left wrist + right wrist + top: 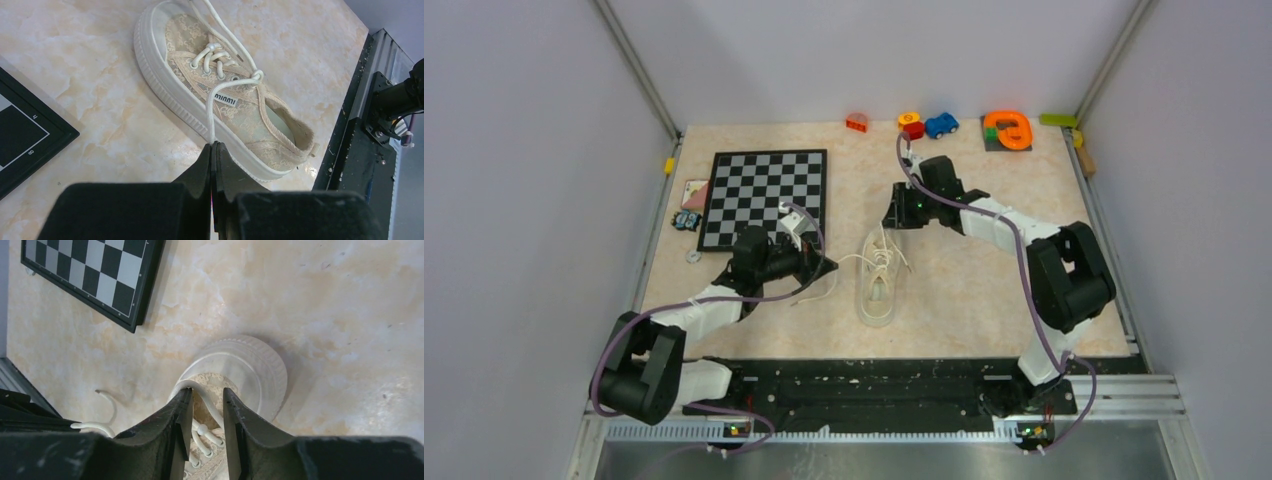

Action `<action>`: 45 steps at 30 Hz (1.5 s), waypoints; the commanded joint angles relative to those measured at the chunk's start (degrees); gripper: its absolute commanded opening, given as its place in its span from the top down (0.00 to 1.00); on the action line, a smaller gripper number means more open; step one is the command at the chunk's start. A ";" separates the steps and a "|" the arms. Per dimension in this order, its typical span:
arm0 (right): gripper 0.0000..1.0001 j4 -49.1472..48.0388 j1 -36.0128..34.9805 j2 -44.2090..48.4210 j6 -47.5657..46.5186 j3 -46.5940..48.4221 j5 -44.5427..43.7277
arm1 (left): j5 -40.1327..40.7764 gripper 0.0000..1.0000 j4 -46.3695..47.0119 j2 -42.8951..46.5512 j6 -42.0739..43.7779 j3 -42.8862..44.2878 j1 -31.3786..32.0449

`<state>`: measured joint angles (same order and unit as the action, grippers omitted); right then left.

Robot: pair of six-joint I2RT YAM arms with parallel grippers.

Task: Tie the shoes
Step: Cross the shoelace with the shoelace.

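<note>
Left gripper [213,149], jaws tight on a white lace [210,119] from the cream sneaker [241,118]

Even, diffuse overhead light renders the marbled surface [984,290] uniformly bright, with only soft, faint shadows beside the sneaker [250,365]. In the wrist views, the left gripper [213,146] and right gripper [207,392] appear dark, underexposed and slightly soft-focused.

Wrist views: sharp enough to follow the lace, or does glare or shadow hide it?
Left wrist: evenly lit, sneaker and lace crisp, no glare; only the left gripper is dark. Right wrist: right gripper a dark, soft-edged silhouette; toe slightly soft, faint shadow beside it.
</note>
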<state>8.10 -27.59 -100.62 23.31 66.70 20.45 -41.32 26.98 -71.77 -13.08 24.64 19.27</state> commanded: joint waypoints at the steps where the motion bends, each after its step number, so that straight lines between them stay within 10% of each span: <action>1: 0.66 6.58 0.17 -0.50 -4.62 5.03 -3.89 | -1.49 1.00 2.64 0.22 0.94 1.65 -0.19; 45: 0.71 8.77 -1.69 -1.36 -14.71 3.34 -0.37 | -2.96 1.00 1.23 -0.22 1.30 2.58 -0.19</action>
<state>17.58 -28.01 -100.99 9.45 67.92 18.68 -42.89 26.87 -71.77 -12.45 25.19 19.27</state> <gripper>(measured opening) 0.299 0.006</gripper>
